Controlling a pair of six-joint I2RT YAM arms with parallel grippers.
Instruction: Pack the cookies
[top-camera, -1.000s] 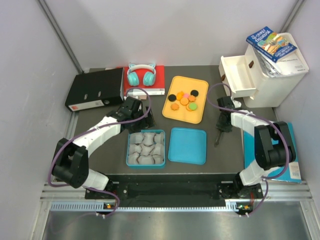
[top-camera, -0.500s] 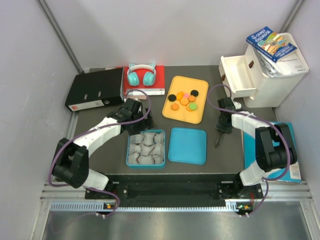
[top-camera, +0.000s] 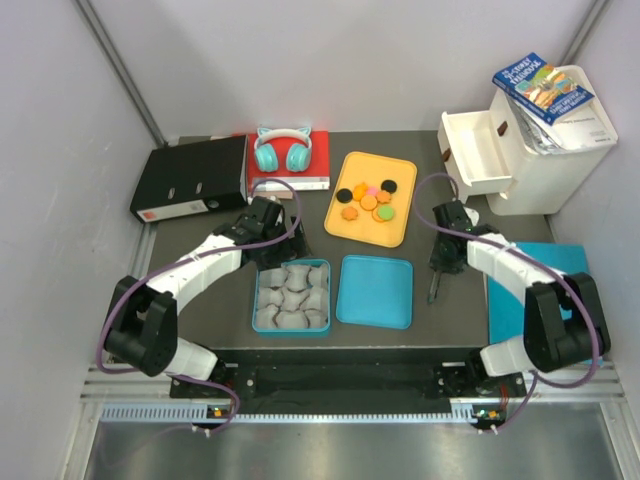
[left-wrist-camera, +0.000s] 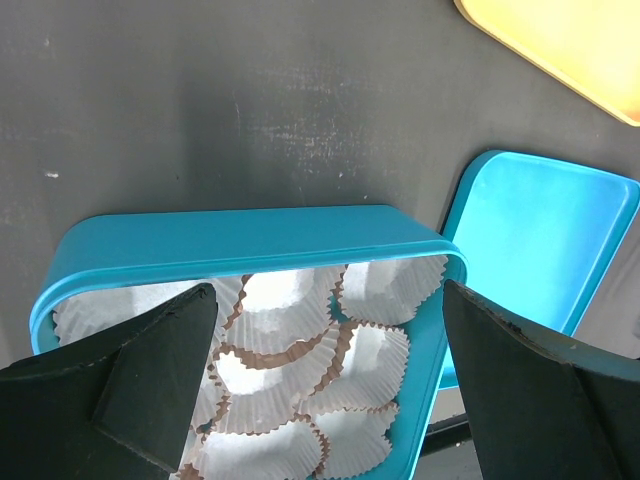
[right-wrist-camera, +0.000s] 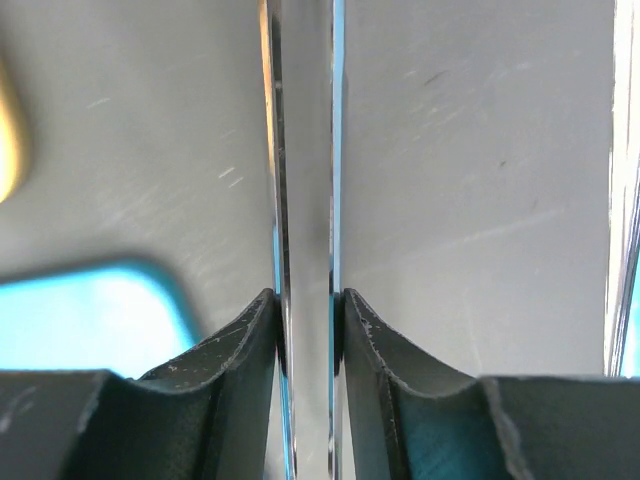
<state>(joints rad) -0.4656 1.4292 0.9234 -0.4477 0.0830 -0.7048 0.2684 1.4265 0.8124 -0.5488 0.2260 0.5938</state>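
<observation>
The cookies (top-camera: 367, 199), small flat discs, mostly orange with some black, one pink and one green, lie on a yellow tray (top-camera: 396, 232) at the table's middle back. My left gripper (top-camera: 276, 250) is open and empty, hovering over the far edge of a teal box (top-camera: 290, 265) filled with white paper cups (top-camera: 292, 297). In the left wrist view the open gripper (left-wrist-camera: 325, 300) straddles the cups (left-wrist-camera: 290, 330) inside the box (left-wrist-camera: 250, 240). My right gripper (top-camera: 440, 262) is shut on a thin shiny metal tool (right-wrist-camera: 305, 150), right of the tray; the tool (top-camera: 434, 287) points toward me.
The teal lid (top-camera: 375, 291) lies flat right of the box. A black binder (top-camera: 190, 180), teal headphones (top-camera: 281, 150) on a red book, and a white drawer unit (top-camera: 530, 140) with a book on top line the back. A blue sheet (top-camera: 560, 262) lies at right.
My right arm has swung its elbow outward to the right and the gripper with the tool has shifted slightly toward me. The left gripper has stayed where it was.
</observation>
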